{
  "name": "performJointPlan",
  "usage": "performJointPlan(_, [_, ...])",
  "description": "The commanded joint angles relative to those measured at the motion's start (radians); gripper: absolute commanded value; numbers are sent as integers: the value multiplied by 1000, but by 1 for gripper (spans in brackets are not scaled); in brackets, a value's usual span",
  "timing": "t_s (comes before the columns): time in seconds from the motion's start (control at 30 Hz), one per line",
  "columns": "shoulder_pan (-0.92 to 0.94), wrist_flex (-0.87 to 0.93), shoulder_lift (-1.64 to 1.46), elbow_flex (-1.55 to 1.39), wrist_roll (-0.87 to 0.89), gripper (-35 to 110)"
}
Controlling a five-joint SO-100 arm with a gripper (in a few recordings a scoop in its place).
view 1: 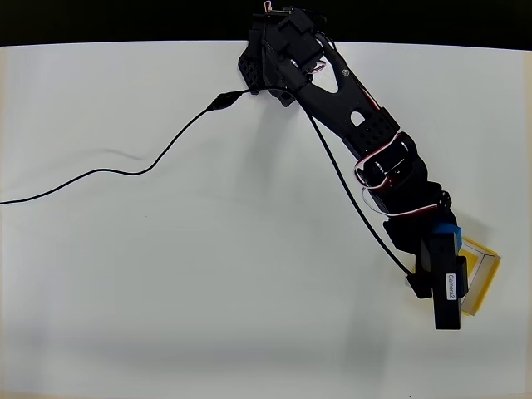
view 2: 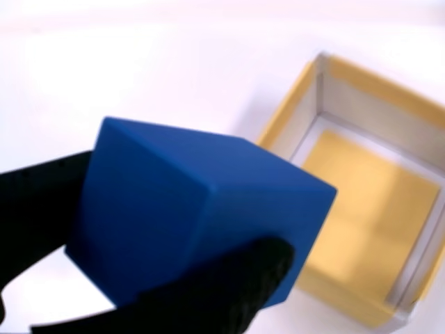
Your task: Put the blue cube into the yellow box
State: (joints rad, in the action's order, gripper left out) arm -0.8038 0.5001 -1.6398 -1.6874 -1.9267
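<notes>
Bright blue and plain-faced, the cube (view 2: 201,216) fills much of the wrist view, its edges sharp and one corner turned toward us. We see it clamped between the black fingers (view 2: 229,292) of the gripper (view 2: 149,243), one pressing from below right and the other from the left, so it is lifted off the table. Just beside it, to the right in this view, sits the yellow box (view 2: 361,209), open-topped, with a yellow floor and thin pale walls; the cube is over its near left edge rather than inside. From overhead we see only a sliver of the cube (view 1: 447,229) under the black arm (view 1: 349,116), which also covers half of the box (view 1: 482,270). A black cable (view 1: 125,170) trails across the white table (view 1: 208,291) and along the arm to the gripper, close to the box.
</notes>
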Motion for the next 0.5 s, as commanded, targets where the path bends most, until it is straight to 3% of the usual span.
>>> performJointPlan(0.0, [9,-69,3,161,-18,19])
performJointPlan(0.47, [29,-167,288,337,80,19])
